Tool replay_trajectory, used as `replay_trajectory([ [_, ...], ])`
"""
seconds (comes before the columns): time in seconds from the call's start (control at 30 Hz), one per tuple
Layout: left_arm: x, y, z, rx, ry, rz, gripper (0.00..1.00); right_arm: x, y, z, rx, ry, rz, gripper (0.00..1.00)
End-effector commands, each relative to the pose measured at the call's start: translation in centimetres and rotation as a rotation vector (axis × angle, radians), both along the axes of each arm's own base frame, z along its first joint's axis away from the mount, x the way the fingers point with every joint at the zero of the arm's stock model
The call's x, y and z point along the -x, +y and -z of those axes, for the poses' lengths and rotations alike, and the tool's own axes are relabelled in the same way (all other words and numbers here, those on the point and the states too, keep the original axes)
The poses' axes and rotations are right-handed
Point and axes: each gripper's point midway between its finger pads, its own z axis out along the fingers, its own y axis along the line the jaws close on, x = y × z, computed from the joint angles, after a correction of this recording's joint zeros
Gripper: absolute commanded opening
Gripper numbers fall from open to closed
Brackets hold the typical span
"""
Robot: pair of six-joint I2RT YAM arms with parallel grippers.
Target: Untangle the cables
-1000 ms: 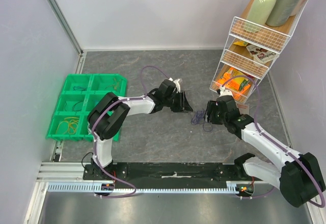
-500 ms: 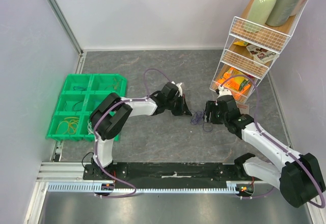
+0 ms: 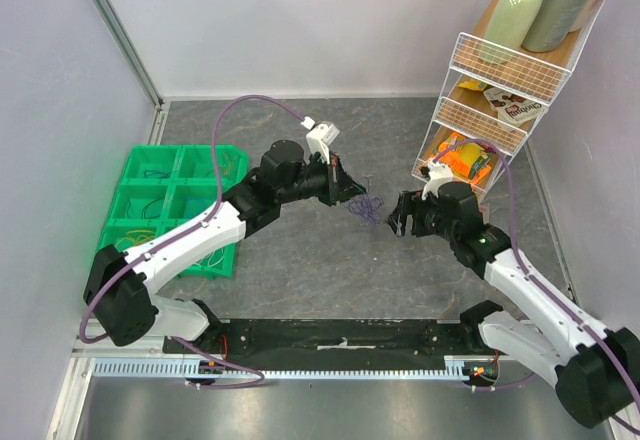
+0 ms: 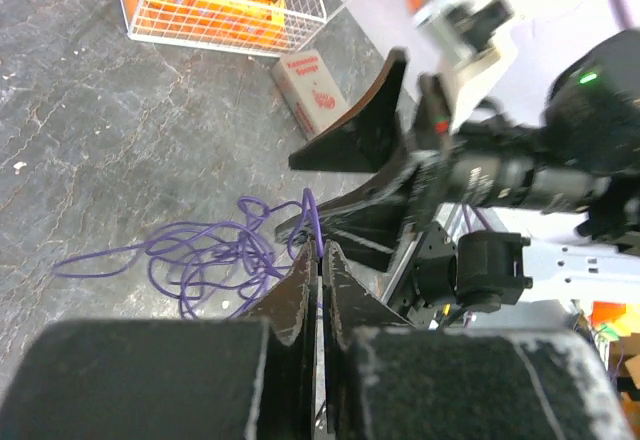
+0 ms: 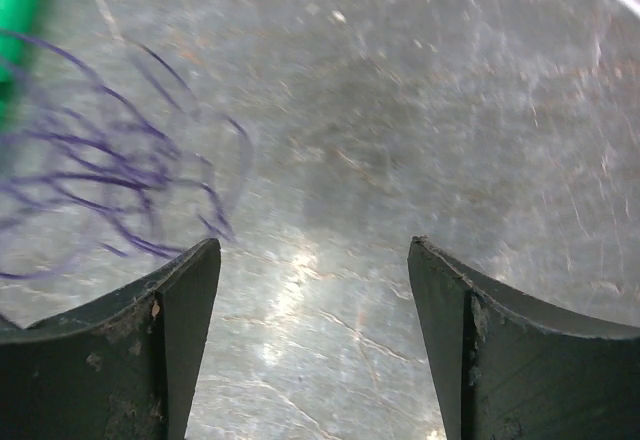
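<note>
The cables (image 3: 366, 208) show as a loose purple tangle hanging between the two grippers at mid-table. My left gripper (image 3: 349, 192) is shut on a purple strand at its tips. In the left wrist view the strand runs up from the closed tips (image 4: 320, 251), and the rest of the tangle (image 4: 200, 260) trails to the left over the grey floor. My right gripper (image 3: 401, 216) is just right of the tangle, open, with nothing between its fingers. In the right wrist view (image 5: 313, 252) the blurred purple loops (image 5: 100, 180) lie to the upper left, clear of the fingers.
A green compartment tray (image 3: 165, 210) with thin wires in it sits at the left. A white wire rack (image 3: 480, 120) with bottles and boxes stands at the back right. Its bottom basket (image 4: 220, 15) and a small box (image 4: 315, 90) are near the right arm.
The left gripper closed on a purple strand and drew the tangle up and to the left as its arm stretched out. The right gripper opened wider, away from the tangle.
</note>
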Motion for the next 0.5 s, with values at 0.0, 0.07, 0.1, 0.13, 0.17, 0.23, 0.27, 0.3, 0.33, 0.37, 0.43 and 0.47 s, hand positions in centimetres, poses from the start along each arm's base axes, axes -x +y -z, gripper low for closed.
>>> replay_trajectory([
  [0.0,1.3,0.5,-0.7,-0.069,-0.055,0.073,0.02,-1.1,2.5,-9.8,-0.163,-0.264,-0.102,0.83],
  [0.07,1.0,1.1,-0.8,-0.099,-0.066,0.055,0.02,-1.4,2.3,-12.1,-0.176,-0.312,-0.085,0.83],
  [0.1,0.9,1.2,-0.9,-0.107,-0.069,0.049,0.02,-1.4,2.5,-13.2,-0.186,-0.328,-0.098,0.81],
  [0.13,0.9,1.3,-1.0,-0.114,-0.072,0.049,0.02,-1.2,3.0,-14.0,-0.198,-0.34,-0.134,0.78],
  [0.17,1.0,1.3,-0.8,-0.117,-0.068,0.054,0.02,-1.2,3.6,-14.7,-0.213,-0.349,-0.166,0.74],
  [0.23,1.3,1.3,-0.8,-0.114,-0.063,0.066,0.02,-0.5,5.5,-15.3,-0.256,-0.351,-0.284,0.69],
  [0.27,1.4,1.2,-0.8,-0.112,-0.061,0.072,0.02,-0.2,6.1,-15.6,-0.272,-0.355,-0.322,0.68],
  [0.3,1.5,1.2,-0.8,-0.111,-0.058,0.074,0.02,0.0,6.5,-15.6,-0.281,-0.355,-0.346,0.66],
  [0.33,1.6,1.1,-0.8,-0.11,-0.057,0.082,0.02,0.1,6.7,-15.8,-0.286,-0.365,-0.356,0.65],
  [0.37,1.7,1.2,-0.8,-0.107,-0.053,0.085,0.02,0.3,6.9,-15.7,-0.287,-0.371,-0.37,0.64],
  [0.43,1.8,1.2,-0.9,-0.104,-0.053,0.089,0.02,0.6,7.4,-15.7,-0.298,-0.377,-0.395,0.64],
  [0.47,1.9,1.2,-0.8,-0.104,-0.052,0.092,0.02,0.7,7.8,-15.7,-0.304,-0.373,-0.414,0.63],
])
